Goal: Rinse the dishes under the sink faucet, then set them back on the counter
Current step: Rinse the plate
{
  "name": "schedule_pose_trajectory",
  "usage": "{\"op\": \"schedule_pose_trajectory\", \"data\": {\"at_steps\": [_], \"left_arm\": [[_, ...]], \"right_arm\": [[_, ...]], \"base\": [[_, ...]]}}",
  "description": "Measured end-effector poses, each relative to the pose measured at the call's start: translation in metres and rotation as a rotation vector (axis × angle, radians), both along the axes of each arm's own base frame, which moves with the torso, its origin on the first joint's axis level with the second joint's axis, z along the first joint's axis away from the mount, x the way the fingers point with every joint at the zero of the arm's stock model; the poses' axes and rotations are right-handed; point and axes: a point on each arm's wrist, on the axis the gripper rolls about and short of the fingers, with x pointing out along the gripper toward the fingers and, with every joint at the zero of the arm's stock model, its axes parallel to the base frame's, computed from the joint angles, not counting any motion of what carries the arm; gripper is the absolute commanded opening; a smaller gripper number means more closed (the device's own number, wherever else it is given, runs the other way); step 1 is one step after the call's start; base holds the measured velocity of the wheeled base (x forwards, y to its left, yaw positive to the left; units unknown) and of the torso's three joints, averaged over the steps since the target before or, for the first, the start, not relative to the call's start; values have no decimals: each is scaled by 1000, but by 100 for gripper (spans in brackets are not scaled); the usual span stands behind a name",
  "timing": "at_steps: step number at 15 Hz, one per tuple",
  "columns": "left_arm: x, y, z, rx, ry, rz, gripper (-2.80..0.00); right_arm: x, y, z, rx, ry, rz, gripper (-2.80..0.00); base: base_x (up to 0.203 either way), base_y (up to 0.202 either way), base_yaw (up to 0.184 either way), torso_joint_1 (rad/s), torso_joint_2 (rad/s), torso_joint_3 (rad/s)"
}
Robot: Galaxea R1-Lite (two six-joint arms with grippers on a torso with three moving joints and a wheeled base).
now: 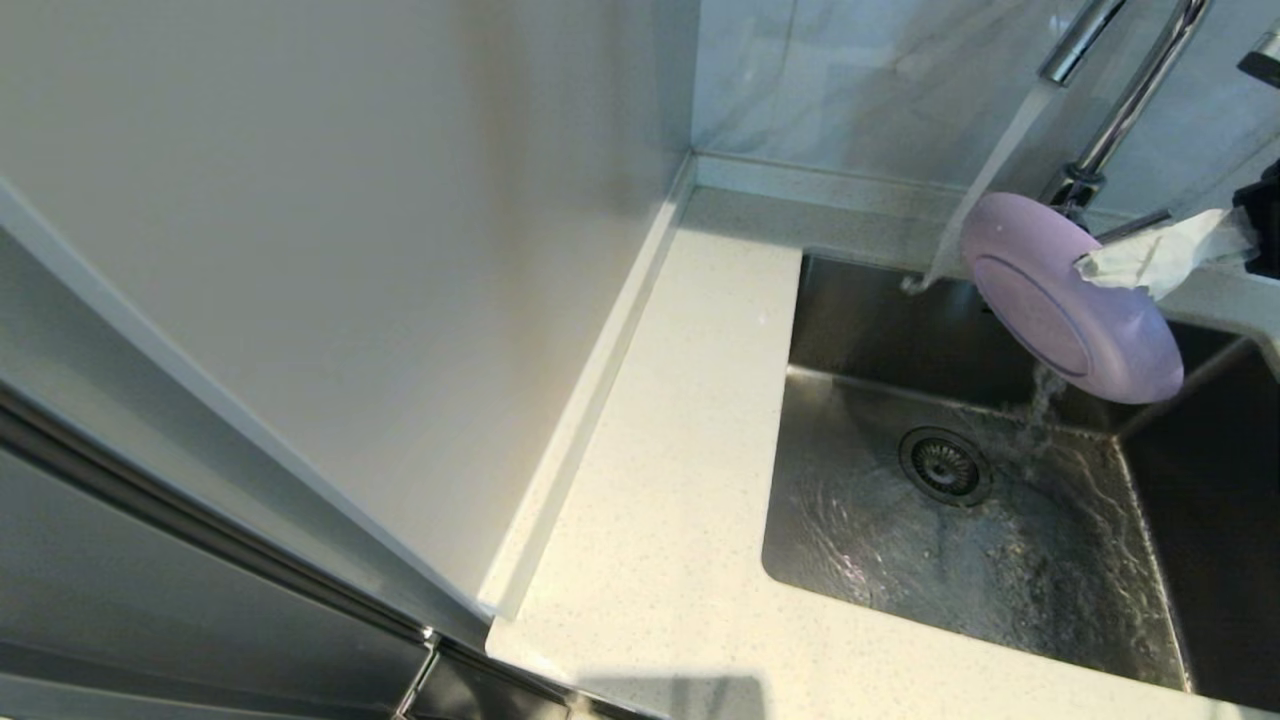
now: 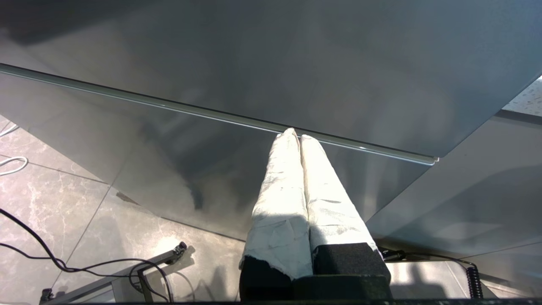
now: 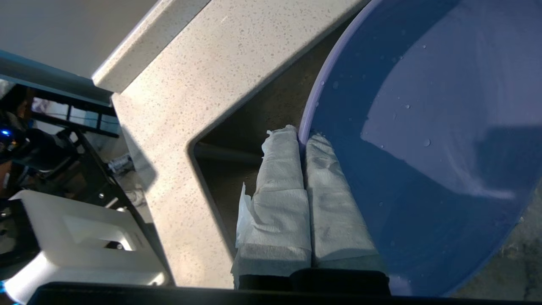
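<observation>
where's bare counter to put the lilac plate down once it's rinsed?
Bare counter strip left of the sink, bordered by the white wall panel; it widens along the sink's front edge. Crowded at the back right: faucet, running water, and the right gripper holding the lilac plate.

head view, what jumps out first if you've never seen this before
A lilac plate held tilted over the sink, pinched at its rim by the right gripper with paper-wrapped fingers. Water runs from the faucet behind the plate and ripples around the drain. The counter lies left of the sink.
</observation>
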Motion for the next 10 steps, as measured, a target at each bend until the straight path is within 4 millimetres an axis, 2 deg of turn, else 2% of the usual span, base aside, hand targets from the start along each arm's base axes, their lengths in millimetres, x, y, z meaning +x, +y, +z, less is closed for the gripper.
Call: {"op": "schedule_pose_trajectory", "data": {"at_steps": [4, 10], "left_arm": [[0, 0, 0, 0, 0, 0, -280], [0, 0, 0, 0, 0, 0, -280]], "right_arm": [[-15, -18, 5, 139, 117, -121, -280], [-32, -16, 18, 436, 351, -209, -280]], "base": [[0, 0, 0, 0, 0, 0], [0, 0, 0, 0, 0, 0]]}}
